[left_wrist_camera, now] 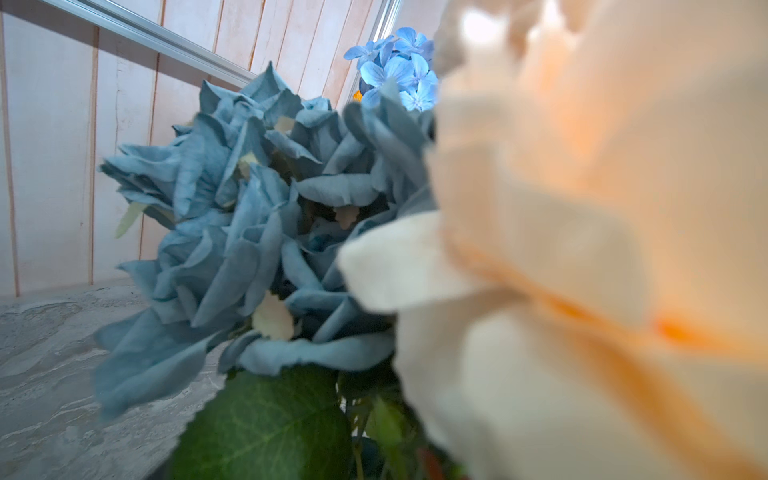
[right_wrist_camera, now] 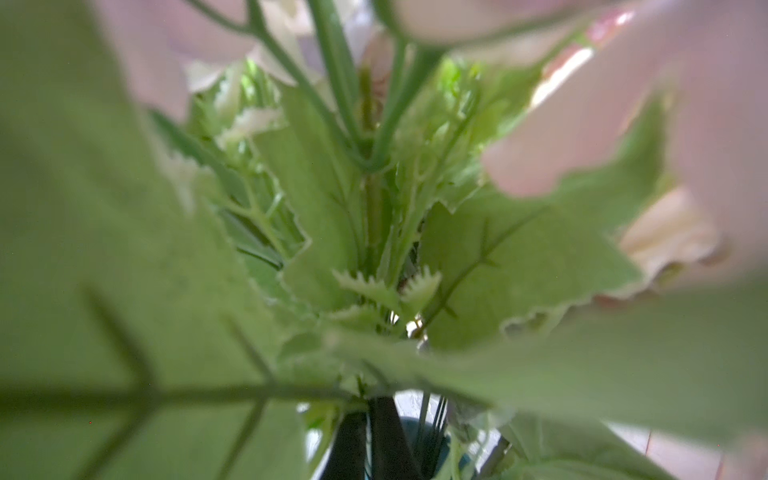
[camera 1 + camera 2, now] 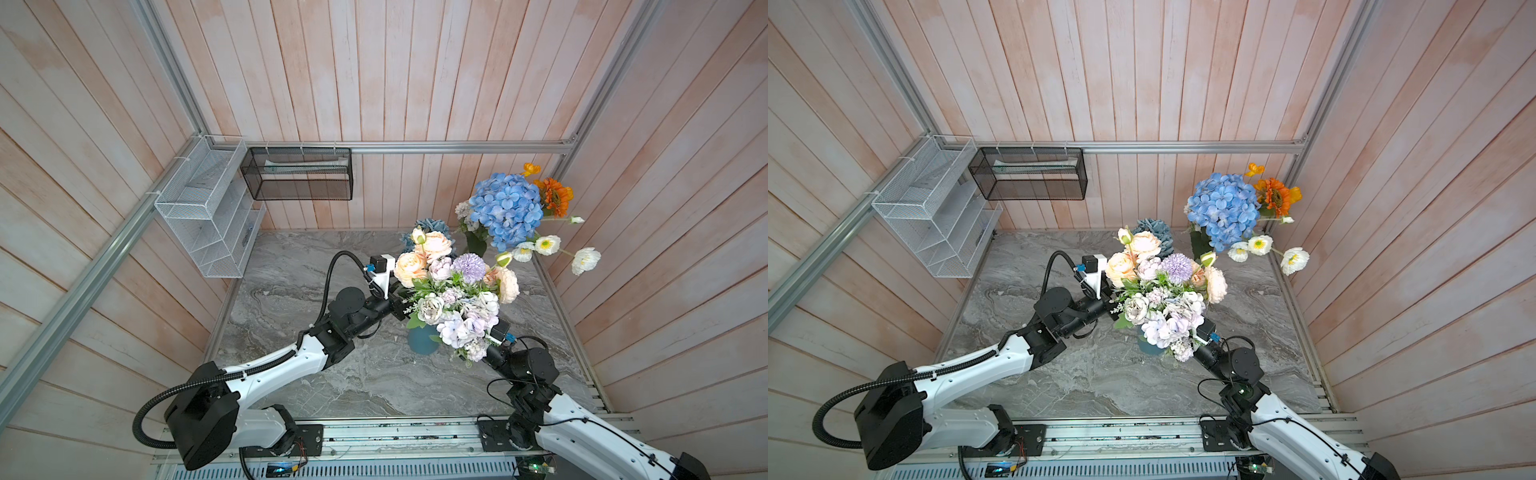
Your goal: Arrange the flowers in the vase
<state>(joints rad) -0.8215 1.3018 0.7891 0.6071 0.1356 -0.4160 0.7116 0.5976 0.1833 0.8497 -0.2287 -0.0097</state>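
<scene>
Found most flowers (peach, lilac, pale lavender) bunched upright in vase at mid-bench, in both top views. Noted hydrangea with orange and white blooms standing apart at rear right corner; could not make out its holder. Noted blue roses just behind peach blooms; could not tell whether seated in vase. Located left gripper under the peach blooms on the left side, spread wide; found fingers hidden by petals in every view, so nothing confirmed between the jaws. Judged placed there to brace or part the bunch from that side. Located right gripper low among leaves at vase rim, pressed together; saw thin stems just beside, could not confirm one pinched. Judged held low so as to steer stem ends into the mouth rather than crush heads. Rated task well advanced, rear blooms outstanding. Flagged risk: crowded mouth, top-heavy bunch, possible tipping of vase on withdrawal.
</scene>
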